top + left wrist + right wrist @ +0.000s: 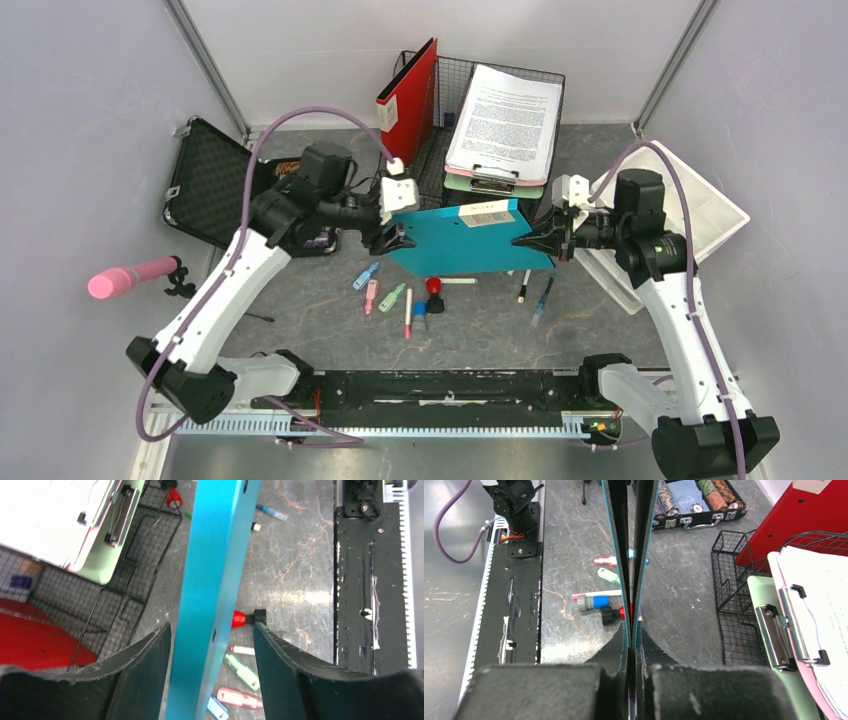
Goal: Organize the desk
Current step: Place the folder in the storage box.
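Note:
A teal folder (465, 240) hangs level above the desk (600, 320), between my two grippers. My left gripper (392, 240) sits at its left end. In the left wrist view the left gripper (211, 626) is open, and the folder's spine (215, 555) passes between the fingers with a gap on both sides. At the folder's right end, my right gripper (525, 240) is shut on it. In the right wrist view that gripper (632, 622) pinches the folder's thin covers (620, 540), seen edge-on.
Several markers and pens (410, 300) lie scattered on the desk under the folder. Behind stand a wire basket (440, 130) holding clipboards (505, 120) and a red binder (408, 90). An open black case (210, 180) lies left and a white tray (700, 215) right. The rail (450, 395) runs along the near edge.

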